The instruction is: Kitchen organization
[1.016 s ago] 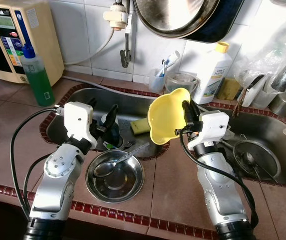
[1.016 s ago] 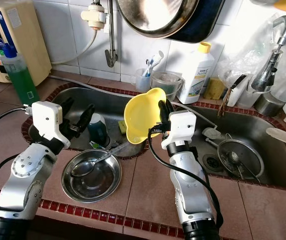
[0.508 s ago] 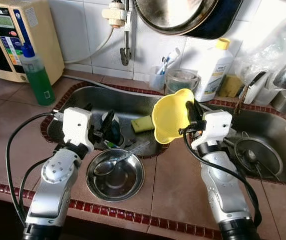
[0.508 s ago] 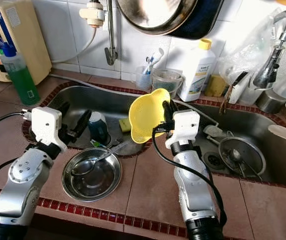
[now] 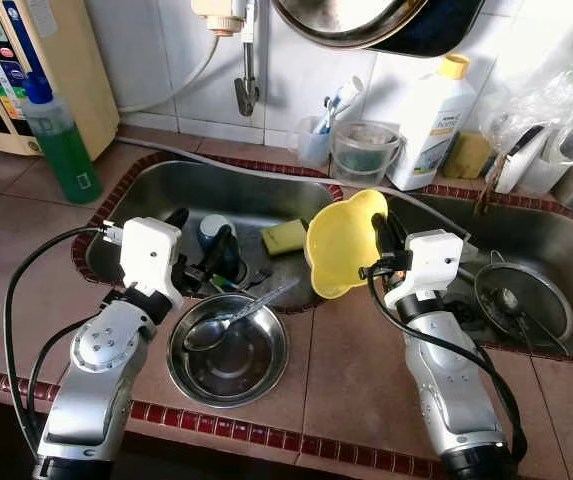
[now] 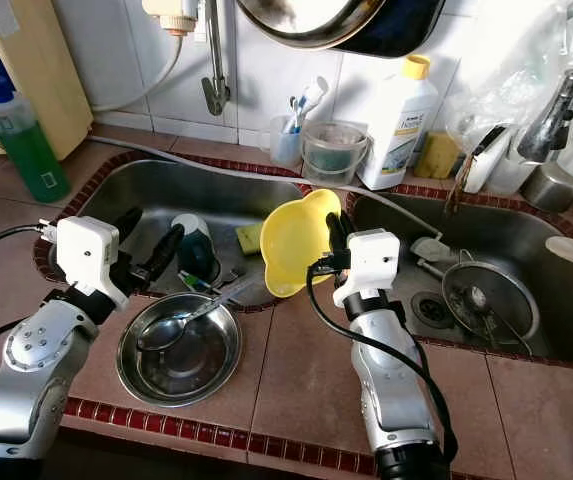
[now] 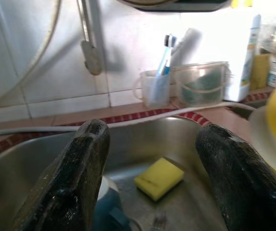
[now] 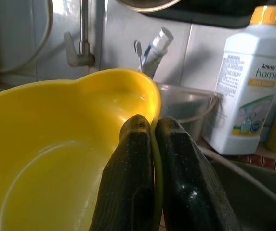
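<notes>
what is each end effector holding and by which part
The right end effector pinches the yellow bowl by its rim. The left end effector is open and holds nothing.

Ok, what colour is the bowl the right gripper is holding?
Plain yellow bowl, pinched at its rim by the right gripper; clearest in the right wrist view.

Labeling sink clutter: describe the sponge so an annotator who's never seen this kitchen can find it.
Start at the left basin of the double stainless steel sink. On its floor, toward the divider between the basins, lies the yellow rectangular sponge, right of the upside-down teal cup. It is flat, unlike the yellow plastic bowl pinched at the rim by the right tool.
</notes>
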